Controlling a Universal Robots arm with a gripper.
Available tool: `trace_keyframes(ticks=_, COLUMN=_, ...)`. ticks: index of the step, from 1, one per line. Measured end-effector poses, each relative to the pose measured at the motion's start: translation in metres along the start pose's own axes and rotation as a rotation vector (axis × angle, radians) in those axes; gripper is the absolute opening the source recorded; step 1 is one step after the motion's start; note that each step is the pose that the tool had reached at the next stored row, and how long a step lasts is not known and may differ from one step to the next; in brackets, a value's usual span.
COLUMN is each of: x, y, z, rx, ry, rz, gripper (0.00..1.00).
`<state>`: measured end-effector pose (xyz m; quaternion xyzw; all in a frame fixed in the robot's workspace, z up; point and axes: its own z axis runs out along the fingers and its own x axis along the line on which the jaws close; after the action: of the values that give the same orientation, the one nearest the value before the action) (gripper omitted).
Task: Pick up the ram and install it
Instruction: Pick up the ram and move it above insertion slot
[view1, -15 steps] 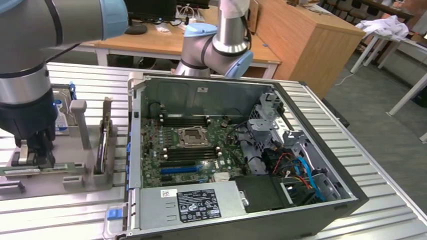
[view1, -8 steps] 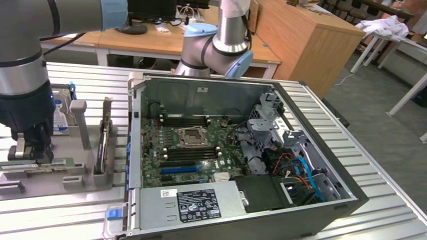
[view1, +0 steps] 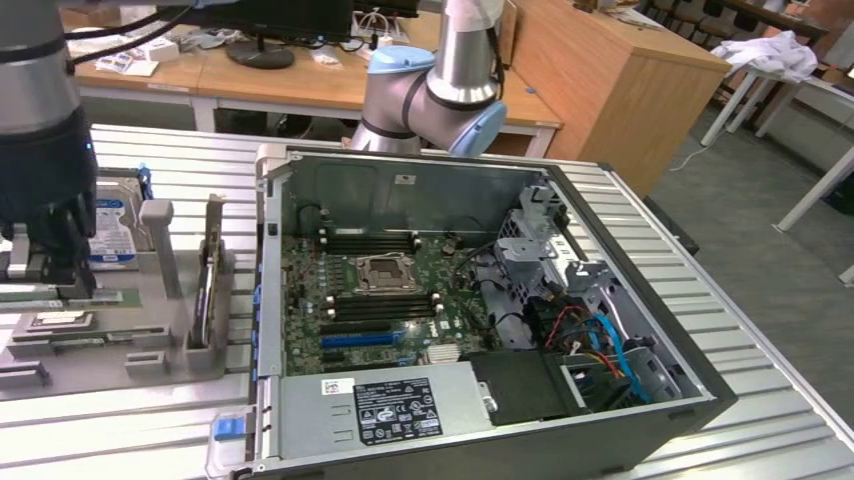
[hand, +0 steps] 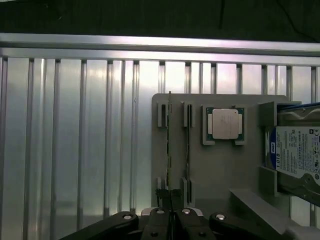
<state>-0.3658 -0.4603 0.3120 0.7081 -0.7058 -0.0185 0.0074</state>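
Gripper (hand: 170, 201) is clamped on the ram (hand: 169, 145) — the stick hangs above the grey holder (hand: 220, 170), already lifted, so the pick is done. Just beside it sit a second stick (hand: 187, 150), then the CPU (hand: 226, 123). My read: carry it on up and over to the memory slots. The memory slots (view1: 380, 241) lie well apart, toward the exterior view's right.

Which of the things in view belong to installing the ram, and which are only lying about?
For the job: the ram, gripped by the shut tool above the grey holder; the memory slots in the open computer case.
Lying about: the CPU chip; the hard drive; a second thin board beside the ram.
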Motion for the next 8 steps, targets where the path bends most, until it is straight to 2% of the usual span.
trace_keyframes(ticks=8, x=0.0, y=0.0007, z=-0.0197, rx=0.0, ry=0.0, rz=0.0, gripper=0.11)
